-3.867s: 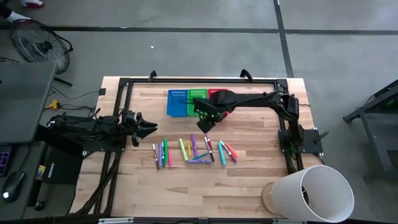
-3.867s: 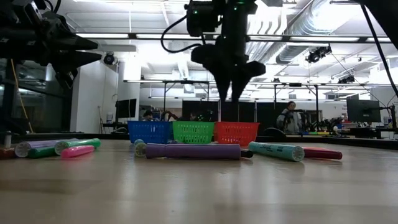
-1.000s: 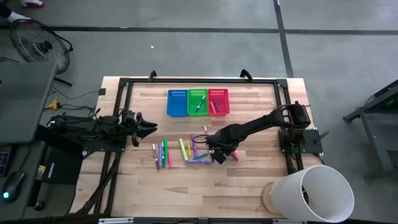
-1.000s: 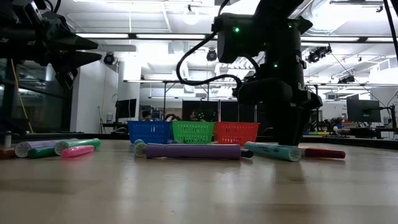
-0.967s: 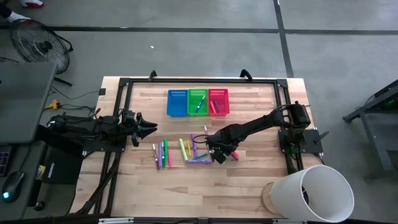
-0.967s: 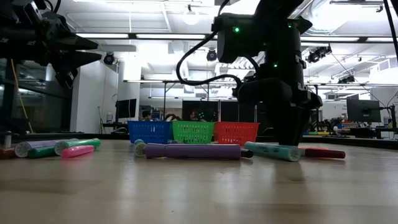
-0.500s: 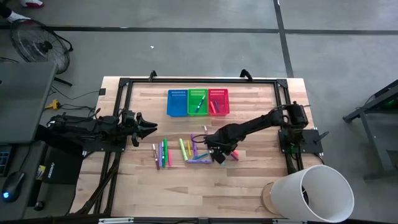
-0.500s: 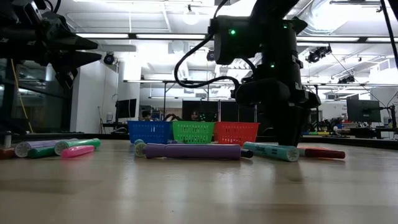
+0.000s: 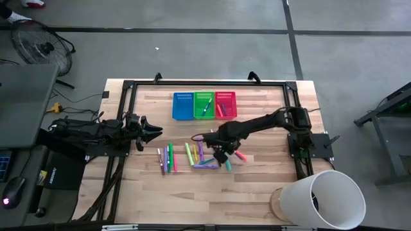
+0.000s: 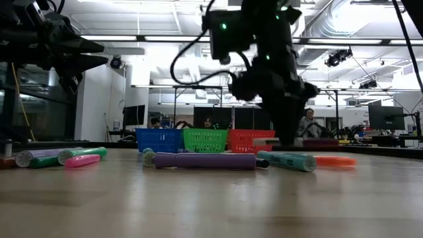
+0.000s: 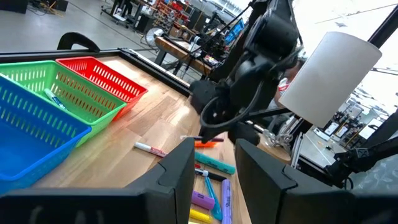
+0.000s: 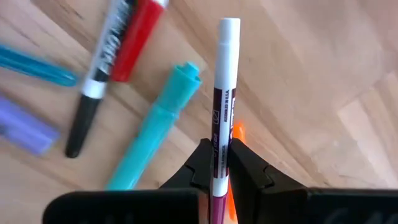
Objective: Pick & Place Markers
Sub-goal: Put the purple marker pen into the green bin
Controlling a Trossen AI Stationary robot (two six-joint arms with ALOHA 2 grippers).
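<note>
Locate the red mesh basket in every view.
High view: red mesh basket, rightmost in the basket row.
Low view: centre, right of the green mesh basket.
Left wrist view: beyond the green one.
Right wrist view: not in it.
Shared landmark: the green basket beside it.

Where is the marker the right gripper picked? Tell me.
The marker is clamped in the right gripper, lifted just above the teal marker mid-table, near the baskets.
</note>
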